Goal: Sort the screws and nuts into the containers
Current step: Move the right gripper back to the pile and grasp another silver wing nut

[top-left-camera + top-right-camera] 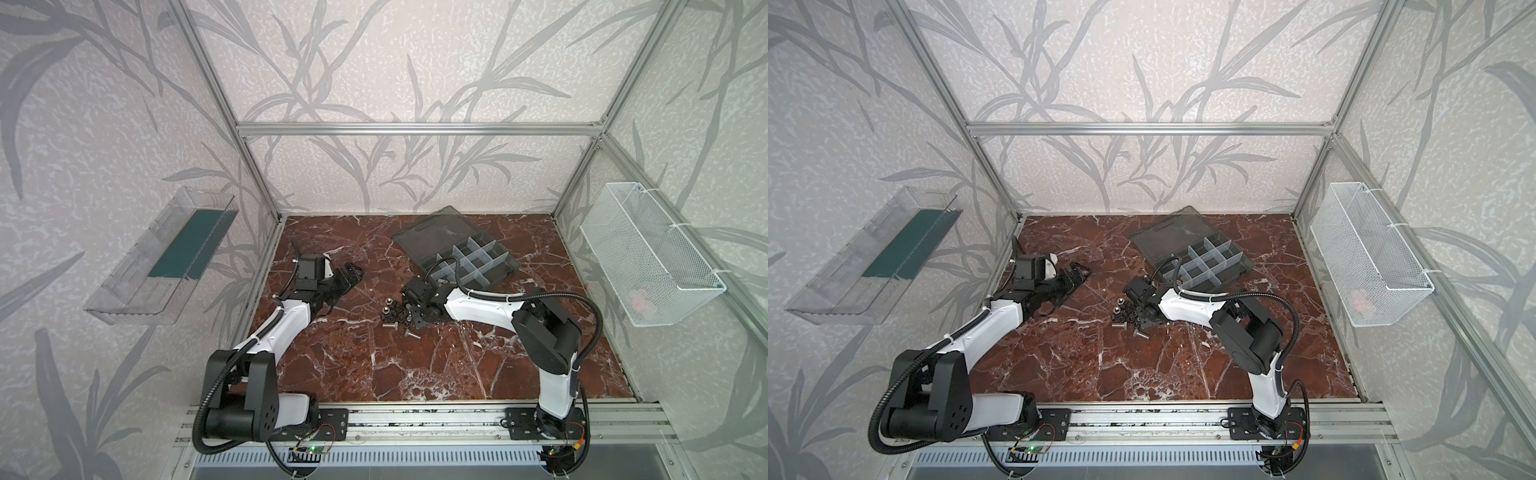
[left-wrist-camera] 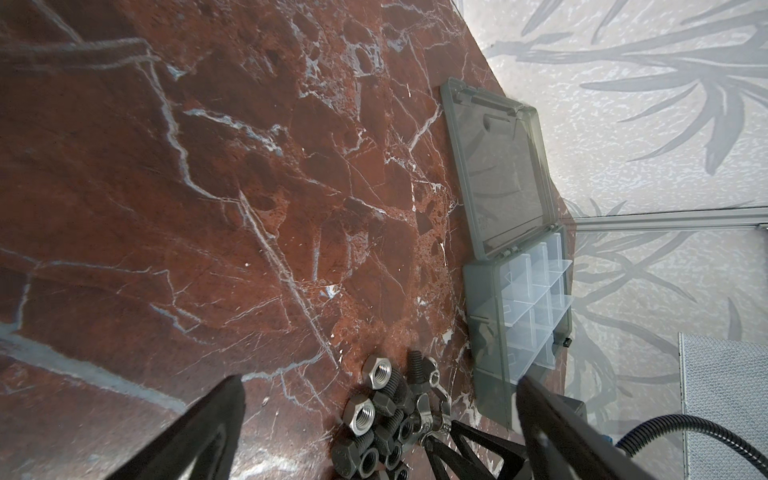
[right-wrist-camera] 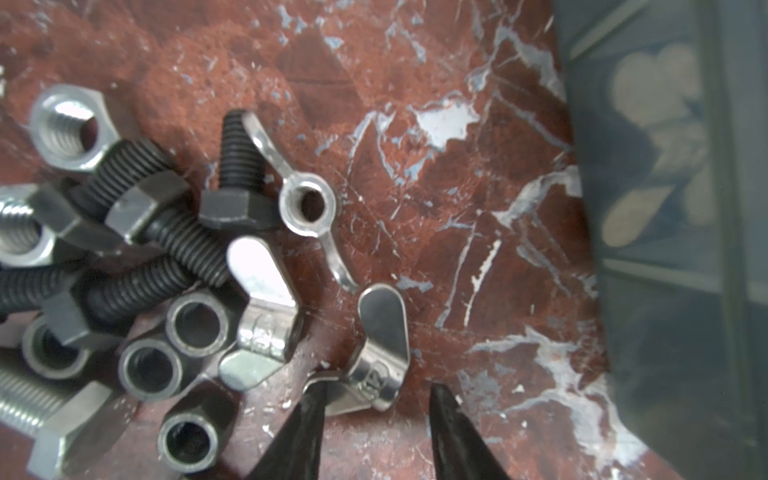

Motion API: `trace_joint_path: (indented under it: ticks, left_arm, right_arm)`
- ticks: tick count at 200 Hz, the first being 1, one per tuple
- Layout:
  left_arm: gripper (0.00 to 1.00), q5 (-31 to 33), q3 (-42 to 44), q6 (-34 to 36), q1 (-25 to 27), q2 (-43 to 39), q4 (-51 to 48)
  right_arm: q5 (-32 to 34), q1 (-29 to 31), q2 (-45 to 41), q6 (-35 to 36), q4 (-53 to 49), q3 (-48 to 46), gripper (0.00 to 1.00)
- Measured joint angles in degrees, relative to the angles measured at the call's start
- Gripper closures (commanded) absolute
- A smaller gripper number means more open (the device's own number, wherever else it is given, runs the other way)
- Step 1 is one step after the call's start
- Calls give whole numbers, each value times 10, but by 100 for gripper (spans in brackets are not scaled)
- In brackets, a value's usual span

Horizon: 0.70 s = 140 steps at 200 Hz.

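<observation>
In both top views, your pile of screws and nuts (image 1: 395, 314) (image 1: 1127, 318) lies midway across the red marble surface (image 1: 415, 374), just in front of one smoky-grey organiser box (image 1: 473, 266) (image 1: 1204, 264). The box's long axis runs diagonally, and its lid (image 1: 440, 232) lies open flat toward the back wall. Two silver screws (image 1: 388, 327) lie on their sides at the pile's near edge. Your right end effector (image 1: 409, 318) (image 1: 1142, 320) is down at the pile. Your left end effector (image 1: 351, 276) (image 1: 1077, 276) sits well apart to the left, jaws wide, holding nothing.

In the left wrist view, its two fingers (image 2: 199, 432) stand far apart, touching nothing; the pile and the box lie ahead.

In the right wrist view, your right end effector's jaws are narrowly open, straddling one silver wing nut (image 3: 378, 357) lying on its side. One wing points away from the fingertips; the other reaches one fingertip (image 3: 307, 415), which looks to touch it, while the opposite tip stands just clear. You can count three wing nuts, two silver hex nuts (image 3: 70, 124) and four dark nuts (image 3: 199, 324). The black screws overlap too much to count; one black screw (image 3: 237, 166) points its shank out of the heap.
</observation>
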State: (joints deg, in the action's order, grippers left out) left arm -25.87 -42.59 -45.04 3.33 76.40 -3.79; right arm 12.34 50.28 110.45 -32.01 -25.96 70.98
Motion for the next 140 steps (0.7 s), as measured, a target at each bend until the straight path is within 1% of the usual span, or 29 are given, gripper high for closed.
trace_joint_path:
  ticks: [24, 90, 140]
  left_arm:
    - [1, 0, 0, 0, 0, 0, 0]
    - [0, 0, 0, 0, 0, 0, 0]
    - [1, 0, 0, 0, 0, 0, 0]
  right_arm:
    - [-5, -1, -18, -16, 22, -23, 54]
    - [-15, -13, -21, -49, 56, -22, 53]
    - [-31, -31, -15, -59, 82, -22, 55]
